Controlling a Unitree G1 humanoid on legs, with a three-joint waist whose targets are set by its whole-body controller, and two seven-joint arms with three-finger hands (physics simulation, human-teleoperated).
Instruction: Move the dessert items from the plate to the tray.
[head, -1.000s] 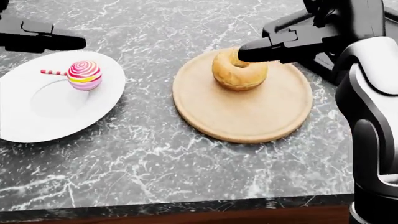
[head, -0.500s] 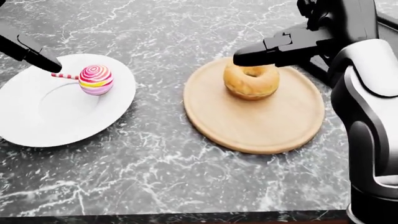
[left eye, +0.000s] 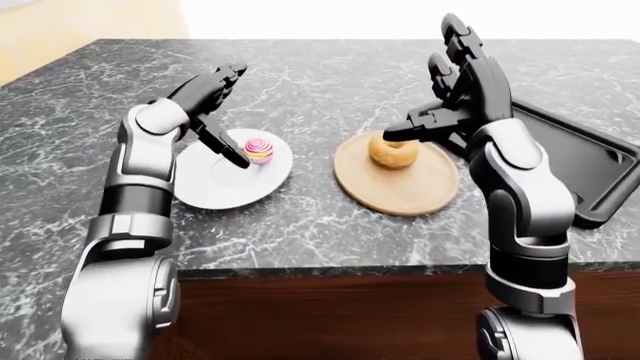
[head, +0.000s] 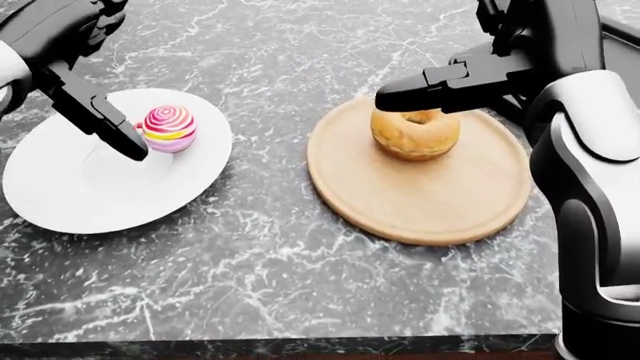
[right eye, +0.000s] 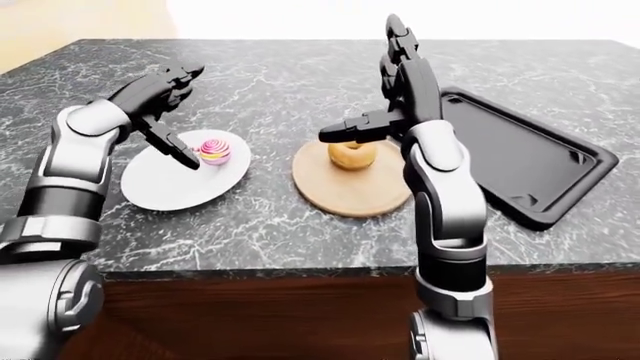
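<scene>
A pink swirled lollipop (head: 168, 127) lies on a white plate (head: 90, 202) at the left of the head view. My left hand (head: 95, 82) is open above the plate, with one dark finger (head: 112, 131) reaching down right beside the lollipop and hiding its stick. A donut (head: 415, 133) sits on a round wooden board (head: 420, 206) in the middle. My right hand (left eye: 452, 90) is open, held just above the donut with its thumb (head: 420, 90) stretched over it. A black tray (right eye: 520, 161) lies to the right of the board.
Everything rests on a dark marble counter (head: 260, 277). Its near edge runs along the bottom of the head view, with a wooden cabinet face (left eye: 330, 315) below. The tray's raised rim (right eye: 545, 217) comes close to the counter's near edge.
My left hand has come down from the upper left to the lollipop's left side. The whole view has shifted slightly, moving plate and board rightward. My right hand stays over the donut.
</scene>
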